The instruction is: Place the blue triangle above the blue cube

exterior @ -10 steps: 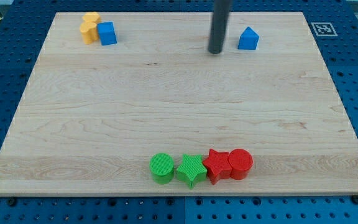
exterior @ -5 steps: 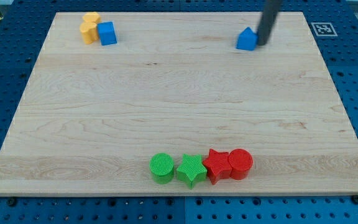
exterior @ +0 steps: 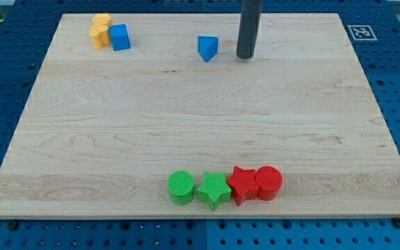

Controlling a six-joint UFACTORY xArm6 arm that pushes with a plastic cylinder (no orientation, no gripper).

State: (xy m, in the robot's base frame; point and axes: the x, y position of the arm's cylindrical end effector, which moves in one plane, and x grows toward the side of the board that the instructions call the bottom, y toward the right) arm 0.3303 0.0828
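One off-centre shove from my tip [exterior: 245, 57], no pincer fitted, just right of the blue triangle [exterior: 207, 48], may spin it wide of the blue cube [exterior: 120, 37].

My tip [exterior: 246, 56] sits down on the wooden surface [exterior: 200, 118] at the far side, just right of the blue triangle [exterior: 207, 48], a small gap between them. Further left along the far edge, well apart from the triangle, there's the blue cube [exterior: 119, 37], with a yellow block [exterior: 101, 30] touching its left side. Down at the near edge, a tight row: green cylinder [exterior: 180, 187], green star [exterior: 214, 189], red star [exterior: 242, 184], red cylinder [exterior: 269, 182].
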